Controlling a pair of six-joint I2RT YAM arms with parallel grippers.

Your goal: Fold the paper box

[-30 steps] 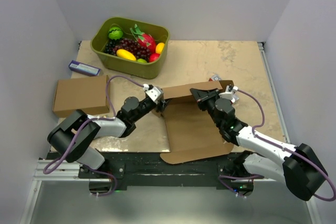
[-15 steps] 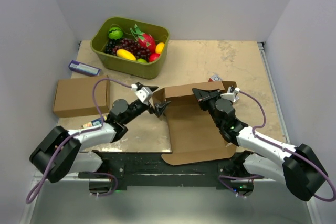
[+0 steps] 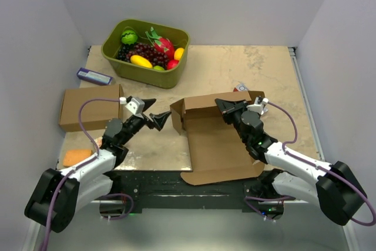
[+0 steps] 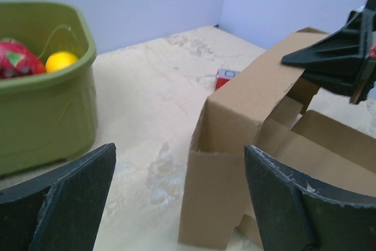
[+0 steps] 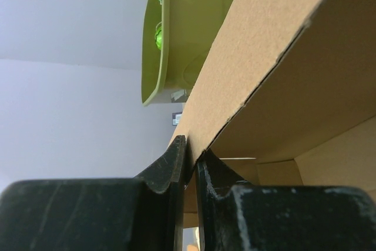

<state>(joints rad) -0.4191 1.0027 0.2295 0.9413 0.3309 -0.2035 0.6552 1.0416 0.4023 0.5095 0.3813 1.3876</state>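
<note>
A beige, marbled worktop [image 3: 258, 66] sits inside a booth of plain pale walls, with a black mounting rail [image 3: 158, 185] along its near edge. The paper box [image 3: 217, 145] lies at the middle of the near edge, slightly right of centre. Its broad flat panel reaches over the edge toward the rail, its far wall stands upright, and a side flap is bent round at the left end. The right gripper [image 3: 222, 105] is clenched on the top edge of that upright wall, both fingers pressed flat against the cardboard. The left gripper [image 3: 162, 109] hangs just beside the box's left end, its fingers spread wide, touching nothing. A green plastic tub [image 3: 141, 76] of fruit stands at the far left corner. A small blue packet [image 3: 94, 76] lies near the tub at the left edge. Closer in, another brown cardboard box [image 3: 90, 107] rests closed beside the left arm. An orange object [image 3: 76, 157] lies at the near left corner. A small red item [image 3: 241, 88] shows just behind the raised wall.
</note>
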